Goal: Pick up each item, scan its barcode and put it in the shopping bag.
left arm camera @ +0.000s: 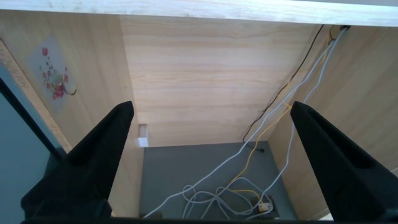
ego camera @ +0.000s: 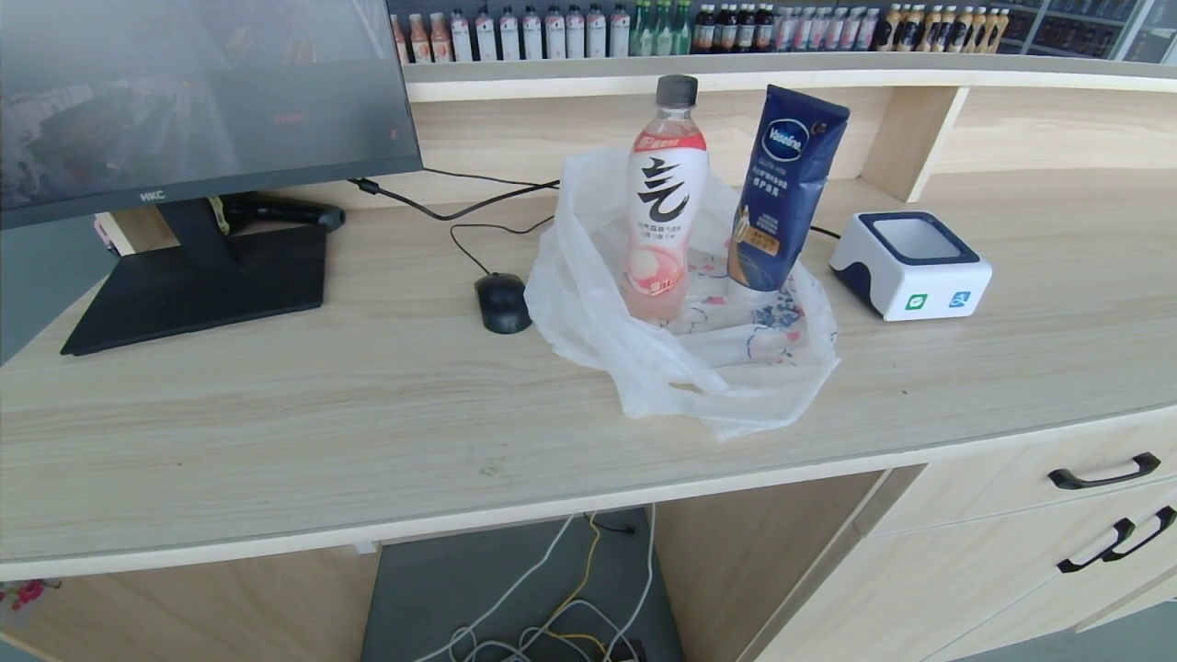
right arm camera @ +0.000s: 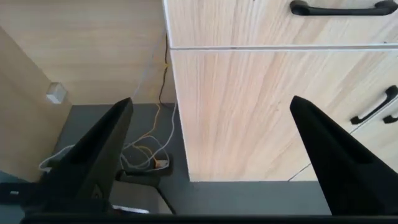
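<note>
We judged the task to be at or very near its end. In the middle of the head view, the crumpled white plastic shopping bag (ego camera: pixel 699 368) lay open on the pale wooden surface (ego camera: pixel 276 414). Two items stood upright inside it: the clear bottle of pink drink with a grey cap (ego camera: pixel 668 198), and just right of it the dark blue squeeze tube (ego camera: pixel 786 184). We saw no other loose goods on the surface waiting to be picked up. The white and blue box-shaped barcode scanner (ego camera: pixel 910 267) sat right of the bag, close to it, with nothing held over its window. Whether both items had been scanned we could not tell. The left fingers (left arm camera: pixel 102 155) were spread wide apart and empty, down below the surface's edge before the cable-strewn recess (left arm camera: pixel 217 193). The right fingers (right arm camera: pixel 99 149) were likewise spread apart and empty, facing the light wood drawer front (right arm camera: pixel 280 124). As we read it, nothing was left but to finish.
</note>
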{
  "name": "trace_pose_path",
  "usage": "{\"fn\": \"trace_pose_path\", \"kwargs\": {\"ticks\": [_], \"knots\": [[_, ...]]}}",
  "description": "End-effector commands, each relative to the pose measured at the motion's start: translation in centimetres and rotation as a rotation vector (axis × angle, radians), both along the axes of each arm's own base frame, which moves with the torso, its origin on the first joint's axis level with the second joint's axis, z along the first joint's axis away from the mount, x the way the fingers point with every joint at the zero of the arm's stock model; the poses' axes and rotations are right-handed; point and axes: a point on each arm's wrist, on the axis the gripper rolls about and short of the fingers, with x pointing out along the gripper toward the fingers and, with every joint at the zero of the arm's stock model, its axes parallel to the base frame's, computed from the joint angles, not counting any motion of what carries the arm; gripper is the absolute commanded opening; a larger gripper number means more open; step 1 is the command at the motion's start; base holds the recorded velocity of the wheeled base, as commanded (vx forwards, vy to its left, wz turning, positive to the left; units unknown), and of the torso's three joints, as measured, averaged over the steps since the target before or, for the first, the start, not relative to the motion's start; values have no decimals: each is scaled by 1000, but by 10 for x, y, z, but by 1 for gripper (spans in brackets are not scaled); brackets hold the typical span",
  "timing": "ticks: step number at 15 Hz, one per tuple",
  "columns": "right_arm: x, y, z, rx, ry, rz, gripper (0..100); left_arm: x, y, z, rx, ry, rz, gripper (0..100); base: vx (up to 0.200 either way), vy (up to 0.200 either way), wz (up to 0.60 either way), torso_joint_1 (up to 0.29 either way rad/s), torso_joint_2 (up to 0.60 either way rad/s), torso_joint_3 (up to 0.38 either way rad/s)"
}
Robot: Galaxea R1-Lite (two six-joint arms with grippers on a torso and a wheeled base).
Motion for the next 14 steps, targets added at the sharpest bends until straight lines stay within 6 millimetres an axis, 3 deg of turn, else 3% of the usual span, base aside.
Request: {"fn": "trace_pose_path", "kwargs": {"ticks": [1,3,8,14], "knots": [[-1,1,0,-3,-5,-74,100,0,0,0,-1,0,0,100,0,0,0,0,0,0],[-5,2,-1,-5,-60,-150,100,0,0,0,0,0,0,100,0,0,0,0,0,0],[-8,2,-2,18,-98,-128,100,0,0,0,-1,0,2,100,0,0,0,0,0,0],[-8,2,-2,33,-98,-129,100,0,0,0,-1,0,2,100,-167,0,0,8,3,0]]}}
